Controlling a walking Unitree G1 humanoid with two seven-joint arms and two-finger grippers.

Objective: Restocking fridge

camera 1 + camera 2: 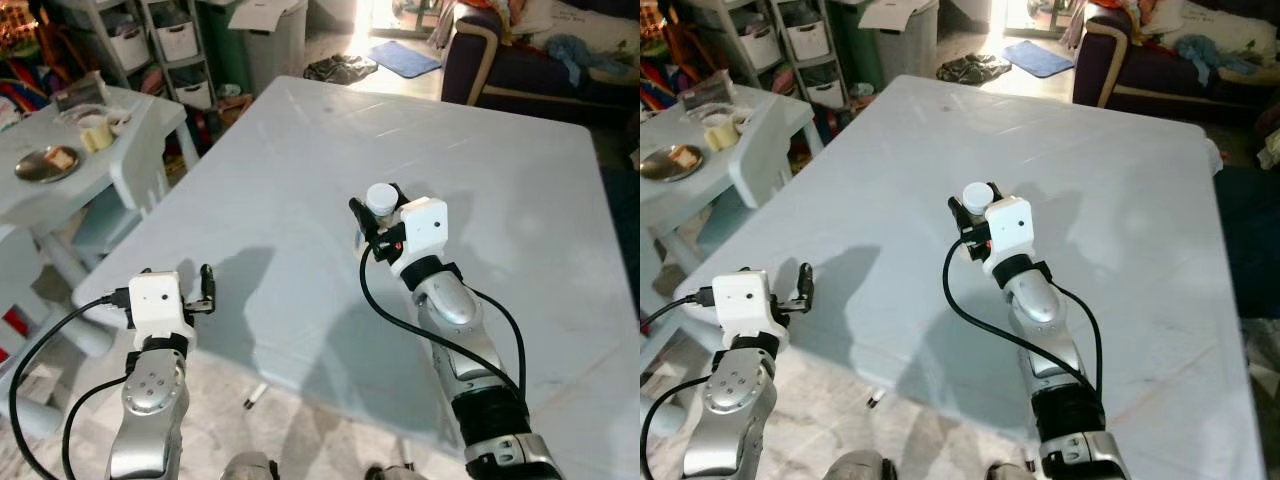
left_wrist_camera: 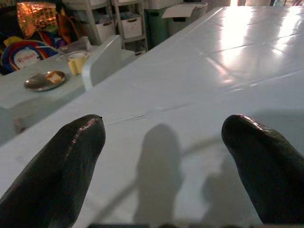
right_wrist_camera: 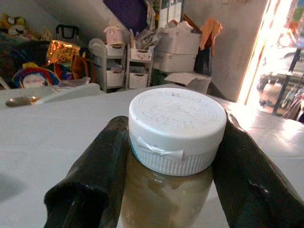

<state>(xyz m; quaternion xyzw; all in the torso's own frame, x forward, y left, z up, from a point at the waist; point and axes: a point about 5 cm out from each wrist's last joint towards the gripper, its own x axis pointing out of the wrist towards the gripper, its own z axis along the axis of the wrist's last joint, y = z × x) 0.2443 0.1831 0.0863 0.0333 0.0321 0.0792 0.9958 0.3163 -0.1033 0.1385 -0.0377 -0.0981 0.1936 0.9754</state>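
My right arm is stretched forward over the pale blue table (image 1: 300, 150), wrist turned so my right gripper (image 1: 377, 217) points ahead, and it's clamped on a jar (image 3: 166, 197) of brownish contents with a white ribbed cap (image 3: 177, 128), one black finger pressed to each side just below the cap. The jar sits upright between those fingers, above the middle of the tabletop. My left gripper (image 1: 207, 289) hovers low at the table's near edge, fingers (image 2: 52, 166) spread wide with nothing between them, well apart from the jar.
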